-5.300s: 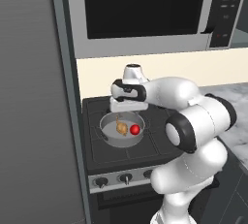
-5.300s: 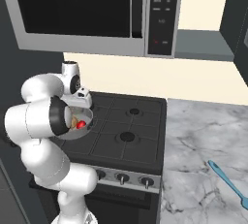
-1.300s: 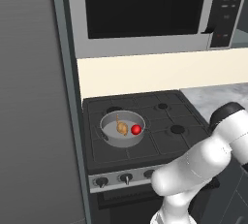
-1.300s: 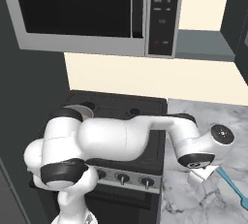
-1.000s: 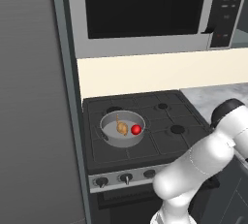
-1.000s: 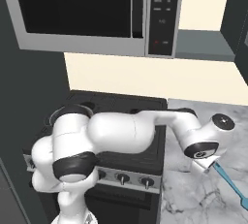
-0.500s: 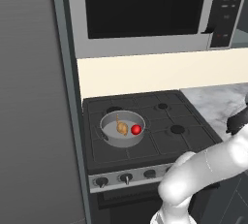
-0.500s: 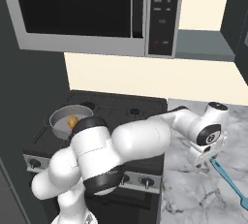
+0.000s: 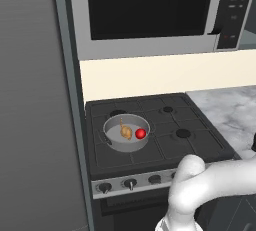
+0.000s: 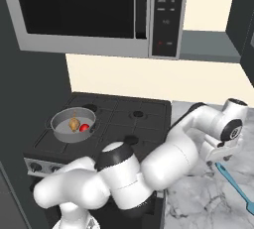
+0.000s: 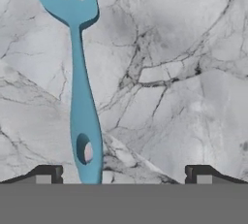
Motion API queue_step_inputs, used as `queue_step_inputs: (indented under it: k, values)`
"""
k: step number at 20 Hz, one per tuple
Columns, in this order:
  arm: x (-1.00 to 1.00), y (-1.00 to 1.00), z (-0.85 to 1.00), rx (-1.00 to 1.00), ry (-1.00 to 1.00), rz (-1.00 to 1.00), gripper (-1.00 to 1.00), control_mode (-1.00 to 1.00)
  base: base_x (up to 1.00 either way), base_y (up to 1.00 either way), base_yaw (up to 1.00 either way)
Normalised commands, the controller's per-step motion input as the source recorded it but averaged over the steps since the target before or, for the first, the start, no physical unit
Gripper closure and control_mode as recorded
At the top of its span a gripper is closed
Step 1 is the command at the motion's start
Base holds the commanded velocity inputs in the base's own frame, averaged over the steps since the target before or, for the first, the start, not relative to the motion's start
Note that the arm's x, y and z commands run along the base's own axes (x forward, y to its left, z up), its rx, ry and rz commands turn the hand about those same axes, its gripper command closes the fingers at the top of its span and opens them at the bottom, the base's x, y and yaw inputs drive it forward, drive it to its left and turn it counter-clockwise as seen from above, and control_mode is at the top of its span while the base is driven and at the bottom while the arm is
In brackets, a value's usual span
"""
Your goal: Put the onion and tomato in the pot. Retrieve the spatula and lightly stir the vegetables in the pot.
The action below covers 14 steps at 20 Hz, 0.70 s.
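Note:
The grey pot [image 9: 125,146] sits on the stove's front left burner, holding the golden-brown onion [image 9: 126,132] and the red tomato [image 9: 140,133]; from the right base view the pot [image 10: 69,137], onion [image 10: 74,123] and tomato [image 10: 85,127] look the same. The teal spatula [image 10: 233,178] lies flat on the marble counter right of the stove. My gripper [image 10: 218,159] hangs open just above its near end. In the hand view the spatula [image 11: 82,102] runs from its slotted blade at the top to its handle end, which lies between the open gripper [image 11: 123,177], nearer the left fingertip [image 11: 48,173].
A black stove [image 10: 124,124] with front knobs carries the pot. A large microwave [image 10: 99,10] hangs above it. A dark tall cabinet [image 9: 35,100] stands at the stove's left. The marble counter [image 11: 184,72] spreads around the spatula.
The arm has swung from above the pot far to the right, over the counter. The hand now hovers over the spatula's handle end. The jaws stay open.

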Motion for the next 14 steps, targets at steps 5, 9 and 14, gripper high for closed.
queue_step_inputs:
  k: [5, 9, 14]
  values:
    - [0.01, 0.0, -0.22, 0.02, 0.0, 0.0, -1.0, -1.0, 0.0, 0.0, 0.0]
    - [0.07, -0.07, -0.16, 0.0, 0.0, 0.0, -1.0, -1.0, 0.0, 0.0, 0.0]
    - [0.1, -0.22, 0.0, 0.05, 0.0, 0.0, -1.0, -1.0, 0.0, 0.0, 0.0]
